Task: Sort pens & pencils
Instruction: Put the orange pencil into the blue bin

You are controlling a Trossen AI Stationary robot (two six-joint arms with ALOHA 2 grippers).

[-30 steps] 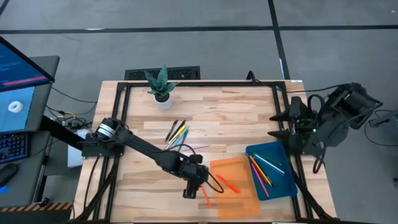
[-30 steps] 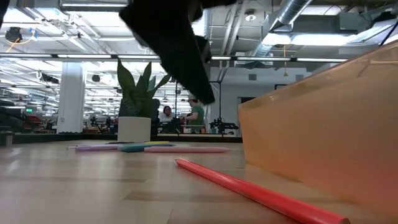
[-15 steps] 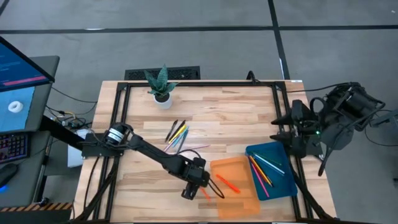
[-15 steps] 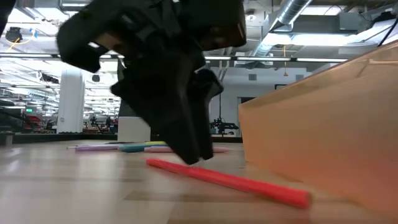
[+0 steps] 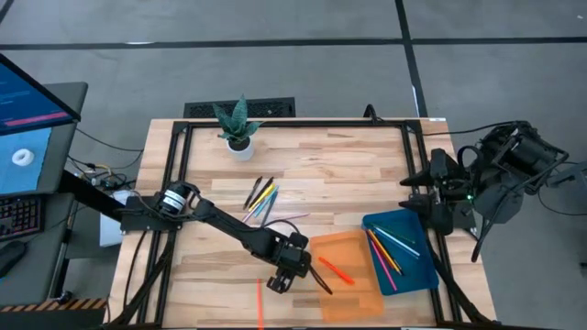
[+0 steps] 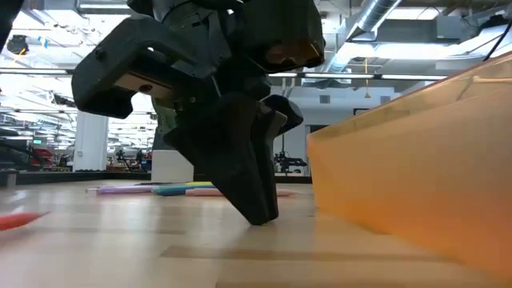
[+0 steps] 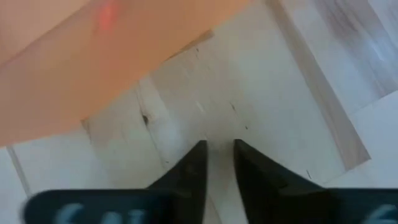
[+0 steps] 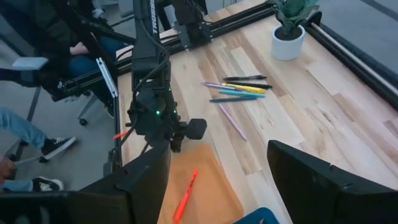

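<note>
My left gripper [image 5: 293, 269] stands low over the wood by the orange tray's [image 5: 353, 280] left side. Its fingers [image 7: 198, 163] are closed to a narrow slit with only bare wood in it. A red pen [image 5: 260, 295] lies loose on the table to its left, near the front edge, and also shows in the low view [image 6: 16, 220]. An orange pen [image 5: 336, 270] lies in the orange tray. Several pens lie in the blue tray [image 5: 413, 268]. A loose bunch of pens & pencils [image 5: 261, 197] lies mid-table. My right gripper [image 8: 217, 180] waits open at the table's right edge.
A potted plant [image 5: 237, 128] stands at the far left of the table. A pink pen [image 5: 289, 217] lies apart from the bunch. Black frame rails [image 5: 174, 211] run along the table's sides. People sit beyond the table in the right wrist view.
My left gripper has come down to the wood beside the orange tray and its fingers have closed with nothing between them. The red pen that lay there has shot toward the table's left and now lies by the front edge, turned to point near-to-far.
</note>
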